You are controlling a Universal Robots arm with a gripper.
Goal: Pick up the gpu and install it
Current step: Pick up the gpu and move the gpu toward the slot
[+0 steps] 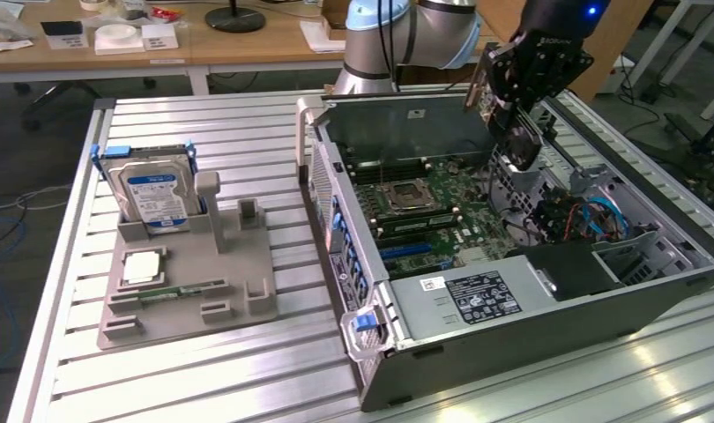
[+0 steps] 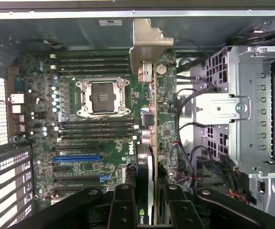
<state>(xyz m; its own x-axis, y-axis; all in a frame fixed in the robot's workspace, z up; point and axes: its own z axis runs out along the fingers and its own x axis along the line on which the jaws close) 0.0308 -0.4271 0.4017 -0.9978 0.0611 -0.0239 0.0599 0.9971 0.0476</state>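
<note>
A slatted metal tabletop point(image 1: 192, 379) carries a grey holder point(image 1: 245, 269) and, to the exterior view's right, an open case point(image 1: 533, 339).

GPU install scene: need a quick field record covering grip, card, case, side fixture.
gripper: gripper shut on the gpu
gpu: held edge-on above the motherboard, silvery bracket at the far end from the grip, not in a slot
case: case on its side, open, on the slatted table
slot: blue slot vacant
fixture: grey holder at the exterior view's left, hard drive upright in it
</note>
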